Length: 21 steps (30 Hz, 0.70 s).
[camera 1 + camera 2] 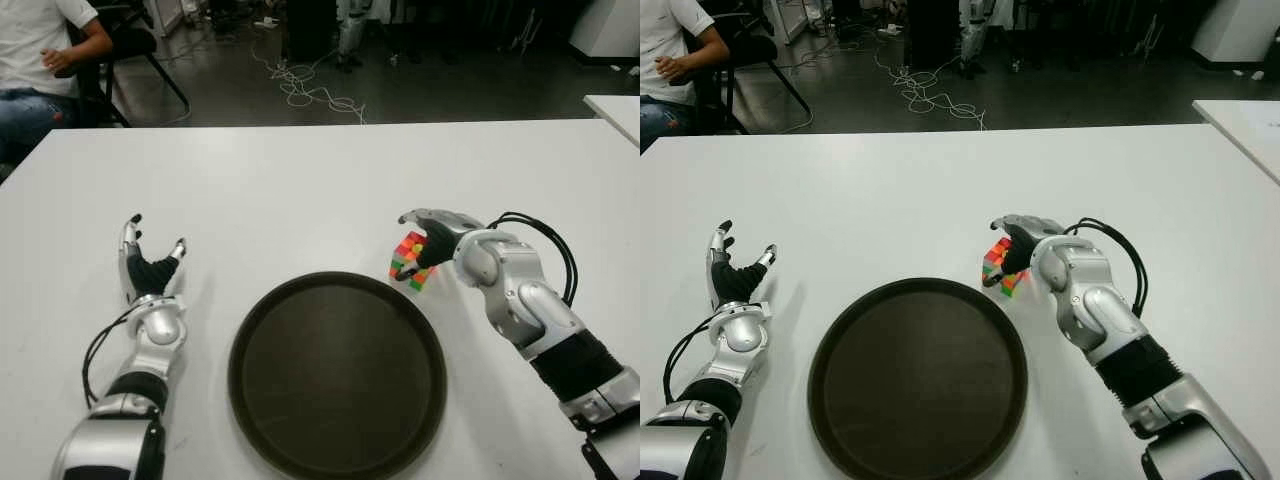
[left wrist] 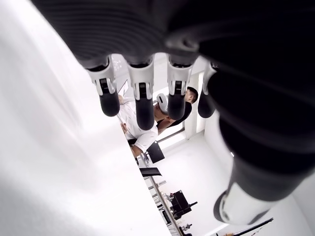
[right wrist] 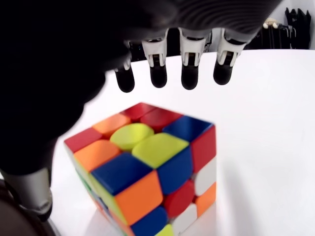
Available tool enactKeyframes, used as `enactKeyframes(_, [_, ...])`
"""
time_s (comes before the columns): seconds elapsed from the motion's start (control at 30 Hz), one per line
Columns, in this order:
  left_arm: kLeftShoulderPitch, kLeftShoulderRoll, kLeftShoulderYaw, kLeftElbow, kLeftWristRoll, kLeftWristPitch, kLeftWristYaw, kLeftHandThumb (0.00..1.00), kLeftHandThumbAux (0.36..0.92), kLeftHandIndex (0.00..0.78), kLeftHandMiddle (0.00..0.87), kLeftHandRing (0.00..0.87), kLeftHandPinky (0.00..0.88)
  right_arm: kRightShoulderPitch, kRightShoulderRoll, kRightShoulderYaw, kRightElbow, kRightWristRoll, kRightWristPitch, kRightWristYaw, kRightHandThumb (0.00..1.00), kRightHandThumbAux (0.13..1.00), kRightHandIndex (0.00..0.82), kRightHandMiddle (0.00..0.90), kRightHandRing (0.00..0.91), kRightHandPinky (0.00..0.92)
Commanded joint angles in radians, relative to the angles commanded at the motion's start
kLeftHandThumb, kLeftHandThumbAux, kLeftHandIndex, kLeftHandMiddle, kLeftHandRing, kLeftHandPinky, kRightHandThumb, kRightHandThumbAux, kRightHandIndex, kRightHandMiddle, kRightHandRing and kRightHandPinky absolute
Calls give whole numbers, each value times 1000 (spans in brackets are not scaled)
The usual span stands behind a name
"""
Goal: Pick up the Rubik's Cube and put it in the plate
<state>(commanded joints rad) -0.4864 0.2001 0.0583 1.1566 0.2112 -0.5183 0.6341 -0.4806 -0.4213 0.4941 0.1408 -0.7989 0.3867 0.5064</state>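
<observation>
Reach step: right hand [image 1: 432, 240] over cube [image 1: 410, 260], fingers [image 3: 189, 78] spread, nothing held. Next: close on cube, lift to plate [image 1: 300, 420]. Left hand [image 1: 148, 268] idle, fingers open.

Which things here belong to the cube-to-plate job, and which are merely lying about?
Belonging to the job:
- Rubik's Cube, on the table beside the plate's rim
- plate, dark and round
- right hand, fingers open over the cube, not yet gripping

Just about:
- left hand, open, left of the plate
- cables on the floor
- seated person
- table
</observation>
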Motion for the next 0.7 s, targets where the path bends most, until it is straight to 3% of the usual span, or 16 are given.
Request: enactKeyframes(0.7, [-3, 2, 1, 3, -2, 11, -6, 0, 757, 80, 94, 88, 63, 6, 15, 0, 12, 15, 9, -26, 0, 622, 139, 118, 84, 58])
